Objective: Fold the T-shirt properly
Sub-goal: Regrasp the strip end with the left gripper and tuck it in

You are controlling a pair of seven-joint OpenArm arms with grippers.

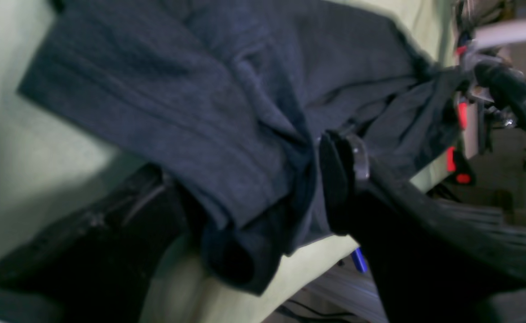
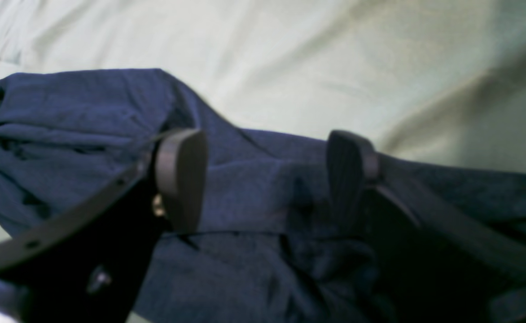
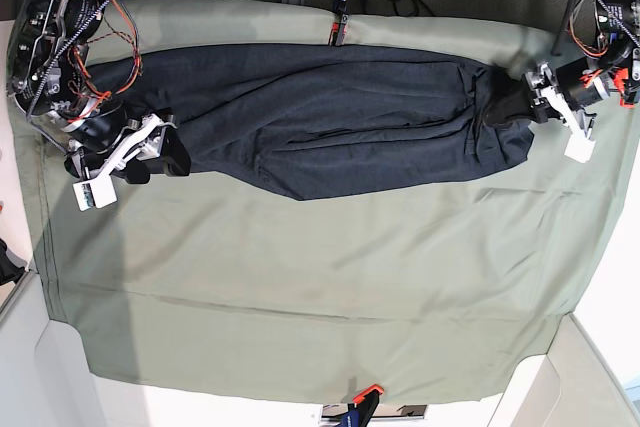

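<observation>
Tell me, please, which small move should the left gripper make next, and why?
Probably lower the left gripper: its jaws stand open above the T-shirt, so closing now would catch nothing.

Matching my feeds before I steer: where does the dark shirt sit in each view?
Left wrist: the dark shirt runs from upper left through the centre to the right edge area.
Right wrist: across the lower half, reaching the left and right edges.
Base: a wide band across the upper part.
Shared landmark: the sage-green cloth beneath the shirt.
</observation>
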